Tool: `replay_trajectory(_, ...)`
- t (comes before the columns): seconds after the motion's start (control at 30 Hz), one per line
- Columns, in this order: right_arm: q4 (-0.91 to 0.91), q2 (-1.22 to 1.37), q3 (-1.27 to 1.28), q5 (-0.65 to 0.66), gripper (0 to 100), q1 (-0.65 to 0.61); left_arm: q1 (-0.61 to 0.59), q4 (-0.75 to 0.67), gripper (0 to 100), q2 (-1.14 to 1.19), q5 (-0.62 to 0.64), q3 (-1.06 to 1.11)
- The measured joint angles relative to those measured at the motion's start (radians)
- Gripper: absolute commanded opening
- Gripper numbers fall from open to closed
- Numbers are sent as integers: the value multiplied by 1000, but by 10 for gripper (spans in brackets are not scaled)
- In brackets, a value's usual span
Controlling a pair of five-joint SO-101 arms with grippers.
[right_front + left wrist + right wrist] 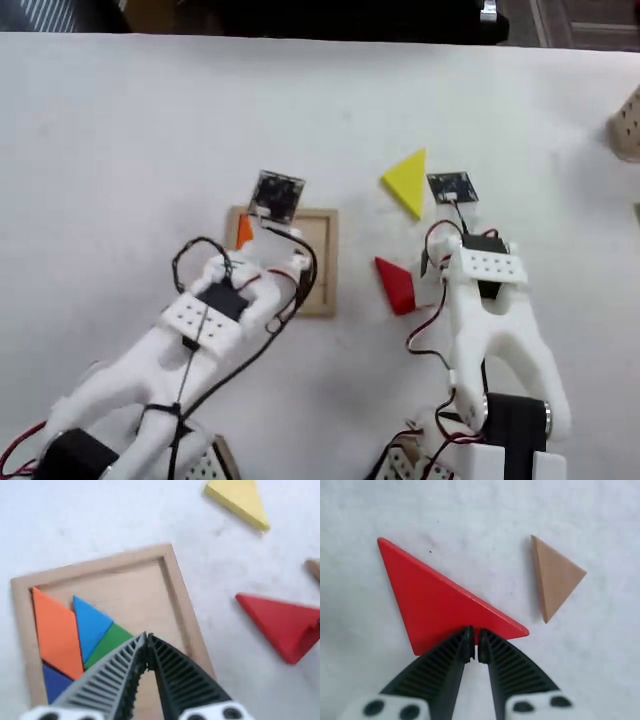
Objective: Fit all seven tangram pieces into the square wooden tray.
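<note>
Left gripper (146,639), jaws shut and empty, hangs over the tray (182,597) beside the green piece (107,642); orange piece (56,632) and blue piece (90,627) lie inside too. Right gripper (474,632), shut, tips at the red triangle (440,607), which lies at the tray's 3 o'clock; yellow triangle (408,180) at 2.

**Setting:** robotics lab or maker's bench.

**Evidence:**
- A plain white table (120,130) carries two white plastic-shelled arms based side by side at its near edge: left arm (170,345) and right arm (490,310).
- Black and red wires (177,265) loop loose outside the shells.
- Bare circuit boards (277,195) are fixed at the wrists.
- A perforated wooden panel (627,125) stands at the table's side edge.
- A wooden tray (328,262) and coloured puzzle pieces (395,285) are laid out as work items.
</note>
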Motion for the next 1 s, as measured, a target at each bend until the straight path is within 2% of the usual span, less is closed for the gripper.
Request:
replay_trajectory(0.2,-2,0,14,0,21,-14,-9,-92,24,169,35,-86)
replay_trajectory(0.4,-2,0,14,0,21,-12,-109,-118,24,437,37,-227)
replay_trajectory(0.53,-2,0,14,0,21,-14,-163,-117,24,450,37,-242)
replay_trajectory(1.0,-11,0,14,0,21,-14,-167,-83,24,310,-11,-130)
